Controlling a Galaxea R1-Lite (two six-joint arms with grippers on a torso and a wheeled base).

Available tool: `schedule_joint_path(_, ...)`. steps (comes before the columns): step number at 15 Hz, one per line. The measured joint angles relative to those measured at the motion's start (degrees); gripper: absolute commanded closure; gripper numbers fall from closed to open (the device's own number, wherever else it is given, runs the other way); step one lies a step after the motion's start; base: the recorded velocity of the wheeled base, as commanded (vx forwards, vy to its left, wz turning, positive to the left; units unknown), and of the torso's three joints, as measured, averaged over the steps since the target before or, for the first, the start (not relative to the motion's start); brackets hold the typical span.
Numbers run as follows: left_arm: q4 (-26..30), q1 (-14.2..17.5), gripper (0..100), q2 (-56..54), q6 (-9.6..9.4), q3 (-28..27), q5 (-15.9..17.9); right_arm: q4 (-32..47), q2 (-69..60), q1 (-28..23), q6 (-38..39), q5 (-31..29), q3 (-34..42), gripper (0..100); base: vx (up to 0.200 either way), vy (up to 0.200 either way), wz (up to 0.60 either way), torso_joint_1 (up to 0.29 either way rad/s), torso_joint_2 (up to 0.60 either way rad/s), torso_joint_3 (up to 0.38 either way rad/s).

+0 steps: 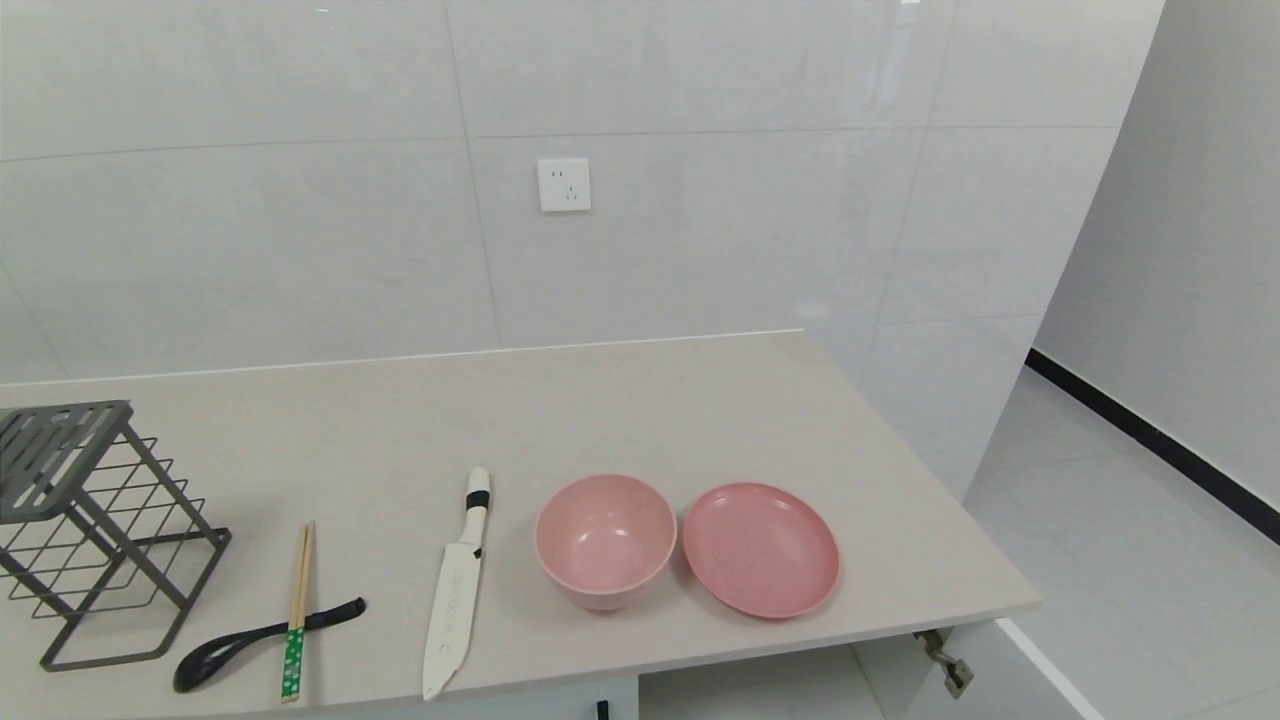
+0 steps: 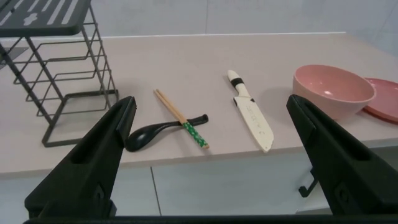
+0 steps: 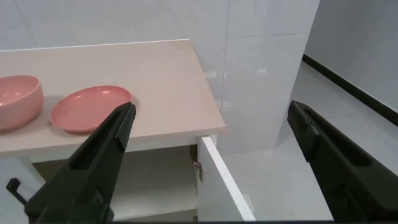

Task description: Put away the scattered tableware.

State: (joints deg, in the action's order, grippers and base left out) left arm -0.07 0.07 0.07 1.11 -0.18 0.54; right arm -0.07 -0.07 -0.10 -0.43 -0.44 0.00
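Observation:
On the beige counter (image 1: 620,400) lie, from left to right, a black spoon (image 1: 240,645) crossed by a pair of chopsticks (image 1: 297,610), a white knife (image 1: 458,585), a pink bowl (image 1: 605,540) and a pink plate (image 1: 760,548). In the left wrist view my left gripper (image 2: 208,143) is open, held off the counter's front edge, facing the spoon (image 2: 158,132), chopsticks (image 2: 181,118) and knife (image 2: 252,112). In the right wrist view my right gripper (image 3: 208,149) is open, off the counter's right front corner, with the plate (image 3: 90,107) and bowl (image 3: 18,99) beyond it.
A dark wire rack (image 1: 85,520) stands at the counter's left end. Tiled wall with a socket (image 1: 564,184) behind. A cabinet door (image 3: 221,183) under the counter's right end stands ajar. Open floor lies to the right.

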Motion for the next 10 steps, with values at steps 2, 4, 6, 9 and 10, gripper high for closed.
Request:
schedule_joint_path(2, 0.0, 0.0, 0, 0.0, 0.0, 0.0, 0.0, 0.0, 0.0, 0.0, 0.0, 0.0, 0.0, 0, 0.0, 0.0, 0.0, 0.369, -0.2, 0.163)
schedule_joint_path(4, 0.0, 0.0, 0, 0.0, 0.01, 0.0, 0.0, 0.0, 0.0, 0.0, 0.0, 0.0, 0.0, 0, 0.0, 0.0, 0.0, 0.371, -0.23, 0.141)
schedule_joint_path(6, 0.0, 0.0, 0, 0.0, 0.01, 0.0, 0.0, 0.0, 0.0, 0.0, 0.1, 0.0, 0.0, 0, 0.0, 0.0, 0.0, 0.166, -0.09, 0.054)
schedule_joint_path(9, 0.0, 0.0, 0, 0.0, -0.62, 0.0, 0.1, -0.1, 0.0, 0.0, 0.1, 0.0, 0.0, 0, 0.0, 0.0, 0.0, 0.024, -0.02, 0.012)
schedule_joint_path(10, 0.1, 0.0, 0, 0.0, -0.89, 0.0, 0.1, -0.1, 0.0, 0.0, 0.1, 0.1, 0.0, 0, 0.0, 0.2, 0.0, 0.012, 0.0, 0.007)
